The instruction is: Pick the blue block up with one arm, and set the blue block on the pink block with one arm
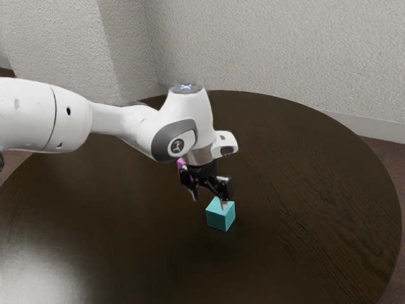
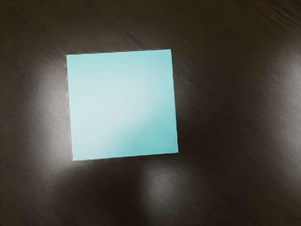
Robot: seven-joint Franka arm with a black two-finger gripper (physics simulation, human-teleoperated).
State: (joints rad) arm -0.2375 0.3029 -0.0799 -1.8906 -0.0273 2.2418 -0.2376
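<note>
Blue block (image 1: 221,214): a cube standing flat on the table (image 1: 316,190), near the middle of the round top, slightly toward 3 o'clock in the exterior view.
Heading and long axis: the sides look equal, so no axis is longer. In the exterior view one vertical edge faces the camera. In the wrist view its top face (image 2: 122,104) is a square turned slightly off the frame's edges.
Pink block (image 1: 181,164): a small magenta sliver at about 10 o'clock from the blue block, mostly hidden behind the hand; the two blocks stand apart.
Around: dark wood-grain tabletop with pale sheen patches; pale textured wall (image 1: 285,44) beyond the table at 12 o'clock.
In the way: the hand itself covers most of the pink block from the exterior camera.
Arm: enters from 9 o'clock in the exterior view, wrist bent so the hand points straight down.
Gripper (image 1: 209,197): hangs just above the blue block, jaws spread wide, gripping nothing. One finger overlaps the block's top edge; whether it touches, I cannot tell.
</note>
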